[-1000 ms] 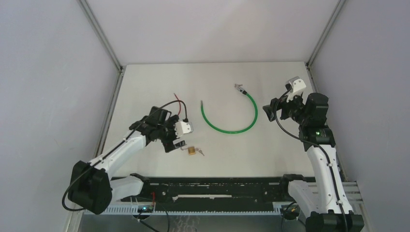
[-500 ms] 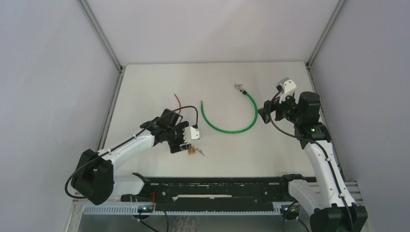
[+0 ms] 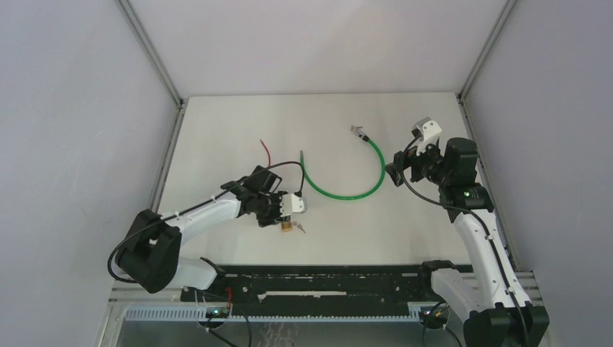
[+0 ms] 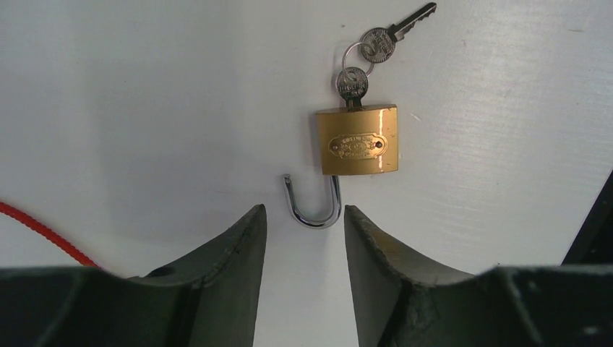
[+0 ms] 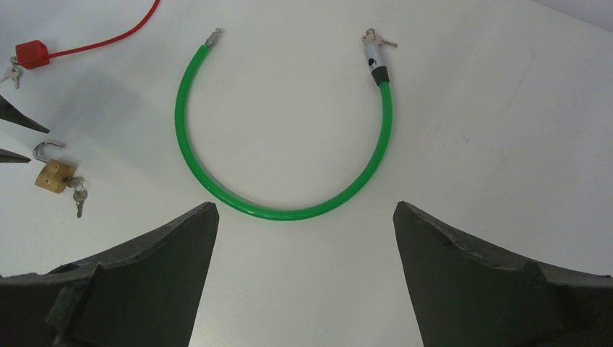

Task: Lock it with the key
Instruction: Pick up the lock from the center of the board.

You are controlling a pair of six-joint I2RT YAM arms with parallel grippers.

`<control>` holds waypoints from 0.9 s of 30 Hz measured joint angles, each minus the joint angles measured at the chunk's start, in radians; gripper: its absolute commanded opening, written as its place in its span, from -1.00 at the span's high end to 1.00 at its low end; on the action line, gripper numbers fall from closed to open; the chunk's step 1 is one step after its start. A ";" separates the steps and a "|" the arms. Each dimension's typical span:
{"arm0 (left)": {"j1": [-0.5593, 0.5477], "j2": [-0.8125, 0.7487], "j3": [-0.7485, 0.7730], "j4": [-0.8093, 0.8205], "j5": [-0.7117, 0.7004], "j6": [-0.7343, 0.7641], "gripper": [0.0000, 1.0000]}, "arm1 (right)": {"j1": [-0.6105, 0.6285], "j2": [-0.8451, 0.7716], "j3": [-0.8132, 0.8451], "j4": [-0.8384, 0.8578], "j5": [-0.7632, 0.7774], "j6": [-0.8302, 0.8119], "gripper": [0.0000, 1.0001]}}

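The brass padlock (image 4: 356, 139) lies flat on the tabletop (image 3: 217, 130). Its shackle (image 4: 313, 206) is swung open, a key (image 4: 352, 81) sits in its keyhole, and a second key (image 4: 394, 36) hangs on the same ring. The left gripper (image 4: 303, 213) hovers at the padlock's shackle end, jaws apart, with the loop just between the tips and no visible contact. Well right of the padlock, beyond the green cable (image 5: 179, 116), the right gripper (image 5: 305, 210) gapes wide and holds nothing.
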 measured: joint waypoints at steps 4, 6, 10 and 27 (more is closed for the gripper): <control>-0.020 0.000 0.000 0.029 -0.008 -0.005 0.26 | 0.000 0.005 0.000 -0.003 0.000 -0.003 -1.00; -0.027 0.000 0.000 0.037 -0.013 -0.005 0.32 | 0.000 0.008 0.000 -0.005 0.000 -0.004 -1.00; -0.036 0.000 -0.004 0.046 -0.018 -0.005 0.36 | 0.000 0.011 0.000 -0.006 -0.001 -0.008 -1.00; -0.043 -0.054 -0.077 0.042 0.007 0.012 0.35 | -0.001 0.021 0.000 -0.016 -0.009 -0.019 -1.00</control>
